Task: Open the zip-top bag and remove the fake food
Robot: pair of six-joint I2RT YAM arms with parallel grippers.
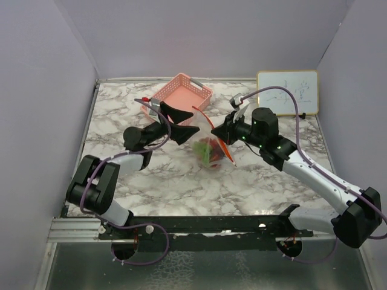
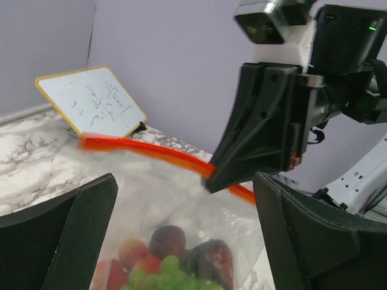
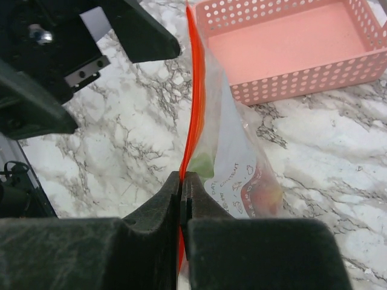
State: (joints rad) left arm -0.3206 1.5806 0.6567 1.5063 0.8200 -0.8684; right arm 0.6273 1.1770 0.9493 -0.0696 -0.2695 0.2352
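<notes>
Right tool [image 3: 181, 181] was pinching the red zip strip [image 3: 195, 90] of the zip-top bag [image 3: 233, 163], strip running straight away toward the left tool [image 2: 184, 181], spread wide around the bag, fake food [image 2: 175, 254] sagging low over the tabletop [image 3: 121, 139].

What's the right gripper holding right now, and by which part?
The right gripper pinches the zip-top bag by its red-orange zip strip. The left gripper is open, gripping nothing.

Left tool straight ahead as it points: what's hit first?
Probably the zip-top bag, hanging inside the open left tool; the right tool, pinching its zip strip, sits just behind. Depth unclear.
</notes>
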